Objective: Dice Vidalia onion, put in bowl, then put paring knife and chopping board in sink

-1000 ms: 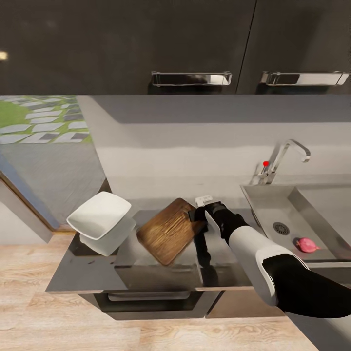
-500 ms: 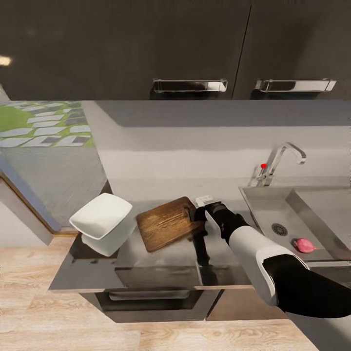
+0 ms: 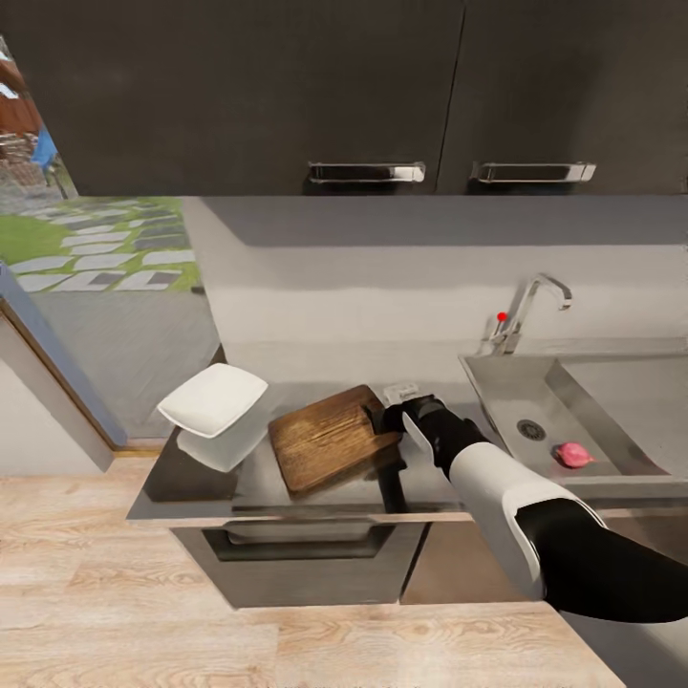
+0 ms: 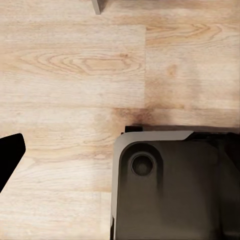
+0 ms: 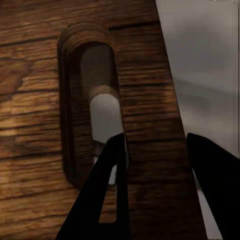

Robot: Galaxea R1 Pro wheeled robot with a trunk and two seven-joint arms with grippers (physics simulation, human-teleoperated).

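The brown chopping board (image 3: 330,437) lies on the grey countertop (image 3: 191,473), its slot end toward my right gripper (image 3: 382,420). In the right wrist view, the right gripper (image 5: 156,137) is shut on the board's end: one finger (image 5: 112,185) sits at the slot (image 5: 92,95), the other beyond the board's edge. The pink Vidalia onion (image 3: 573,455) rests in the steel sink (image 3: 497,392) by the drain. A white bowl (image 3: 212,399) stands left of the board. The paring knife is out of view. In the left wrist view, a finger (image 4: 10,157) of the left gripper hangs over the floor.
A chrome tap (image 3: 526,308) with a red knob stands behind the sink. Dark upper cabinets (image 3: 363,96) hang over the counter. The counter ends just left of the bowl, beside a glass door (image 3: 57,363). Wooden floor (image 4: 75,65) and my grey base (image 4: 170,185) lie below.
The board has swung in the right gripper's hold, from a steep diagonal to a flatter lie along the counter. The head view has shifted, so the sink and cabinets appear further left.
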